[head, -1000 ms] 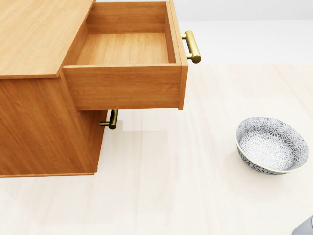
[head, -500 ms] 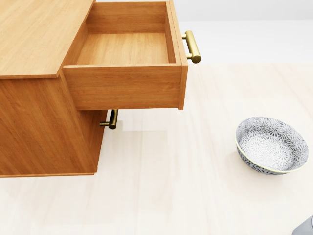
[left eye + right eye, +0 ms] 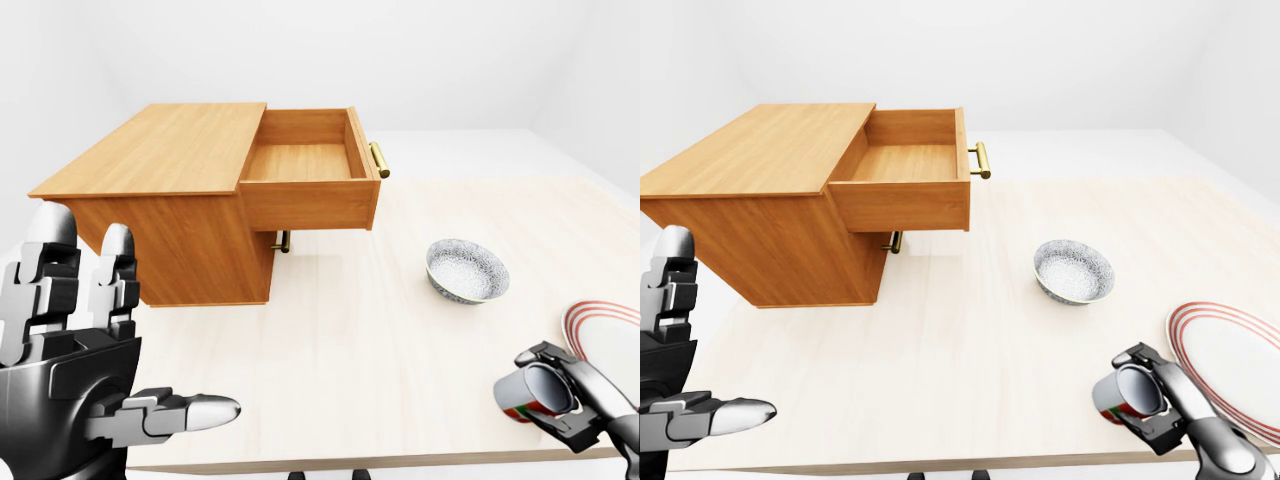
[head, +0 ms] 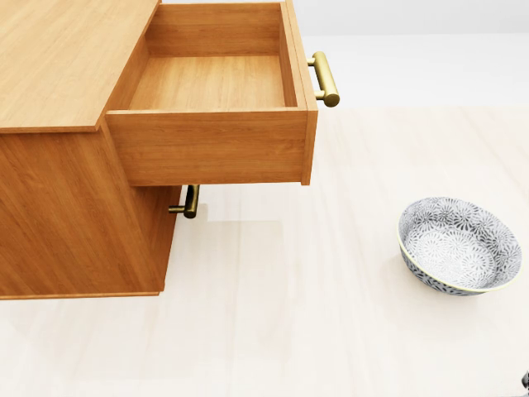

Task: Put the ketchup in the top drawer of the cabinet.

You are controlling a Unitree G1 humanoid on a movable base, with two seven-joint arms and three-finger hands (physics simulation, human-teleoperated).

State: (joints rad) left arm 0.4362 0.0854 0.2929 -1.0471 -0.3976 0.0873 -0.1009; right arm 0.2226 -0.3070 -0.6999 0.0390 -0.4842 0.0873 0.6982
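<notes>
The wooden cabinet (image 3: 160,150) stands at the left of the table, and its top drawer (image 4: 211,83) is pulled out and empty, brass handle (image 4: 325,78) pointing right. The ketchup (image 3: 1116,397), a bottle with a red, green and white label, shows low at the right of the eye views, tilted with its round end towards the camera. My right hand (image 3: 1145,395) is shut round it, just above the table near its lower edge. My left hand (image 3: 120,340) is raised at the bottom left, fingers spread and open, holding nothing.
A patterned grey bowl (image 4: 459,244) sits on the table to the right of the cabinet. A white plate with red rings (image 3: 1230,365) lies beside my right hand. The lower drawer's handle (image 4: 190,201) sticks out under the open drawer.
The grey end of the ketchup at the head view's bottom right corner has nearly slipped out of the picture. The cabinet, drawer and bowl have not moved.
</notes>
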